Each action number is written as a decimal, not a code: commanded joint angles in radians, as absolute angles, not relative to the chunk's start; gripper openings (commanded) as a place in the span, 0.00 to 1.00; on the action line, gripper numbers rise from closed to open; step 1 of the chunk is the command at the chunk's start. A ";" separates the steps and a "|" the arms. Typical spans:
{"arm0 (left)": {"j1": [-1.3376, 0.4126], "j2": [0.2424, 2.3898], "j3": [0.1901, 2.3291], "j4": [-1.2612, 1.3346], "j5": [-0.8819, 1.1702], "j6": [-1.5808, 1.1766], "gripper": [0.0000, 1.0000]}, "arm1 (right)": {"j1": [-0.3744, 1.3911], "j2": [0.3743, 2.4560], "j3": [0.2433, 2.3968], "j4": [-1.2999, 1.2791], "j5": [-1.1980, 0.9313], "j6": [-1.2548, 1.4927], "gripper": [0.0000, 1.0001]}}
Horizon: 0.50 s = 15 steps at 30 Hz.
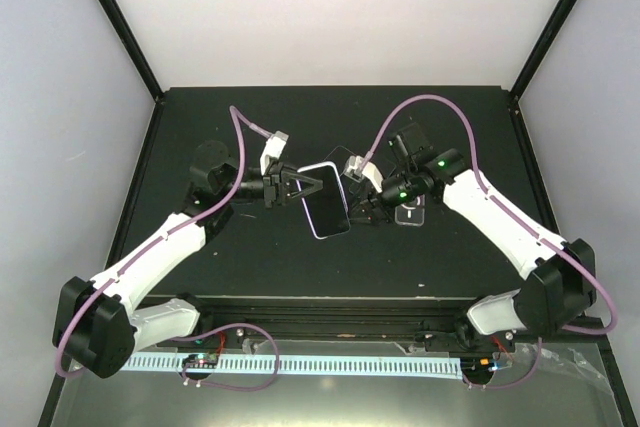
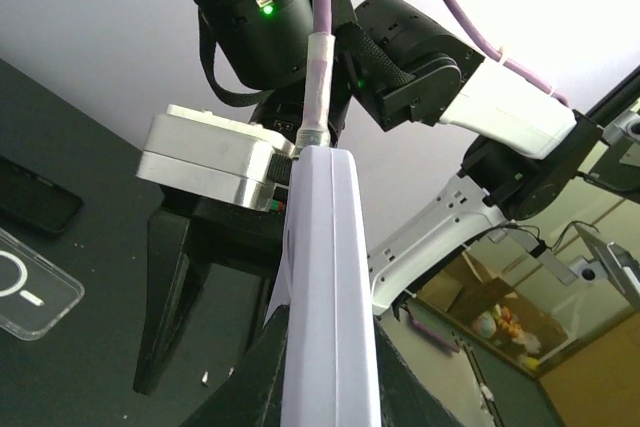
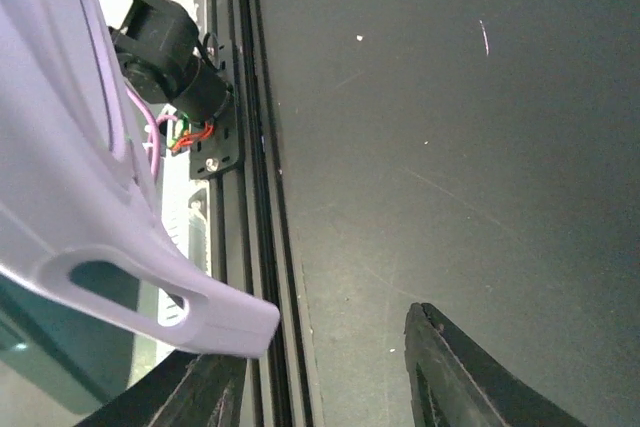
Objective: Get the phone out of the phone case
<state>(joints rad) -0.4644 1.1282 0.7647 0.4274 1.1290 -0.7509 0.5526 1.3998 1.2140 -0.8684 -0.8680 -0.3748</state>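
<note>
Black table (image 1: 200, 117) below; the phone (image 1: 328, 202) in its case (image 2: 325, 277) is held over its middle. Left gripper (image 1: 308, 187) pinches the case edge; right gripper (image 3: 320, 382) spread alongside. Soft case, stiff slick phone: peel a corner.

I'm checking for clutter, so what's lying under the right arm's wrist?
A clear phone case with a ring marking lies flat on the table. The right arm covers its far end in the top view, so that part cannot be seen.
</note>
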 commanded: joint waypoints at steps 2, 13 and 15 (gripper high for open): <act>-0.538 1.135 0.777 0.442 1.360 -0.839 0.01 | 0.535 1.427 1.327 -0.550 -0.890 -0.250 0.45; -0.548 1.179 0.763 0.378 1.334 -0.767 0.01 | 0.531 1.382 1.338 -0.470 -1.111 -0.120 0.48; -0.551 1.186 0.765 0.355 1.332 -0.747 0.02 | 0.530 1.382 1.340 -0.446 -1.132 -0.080 0.48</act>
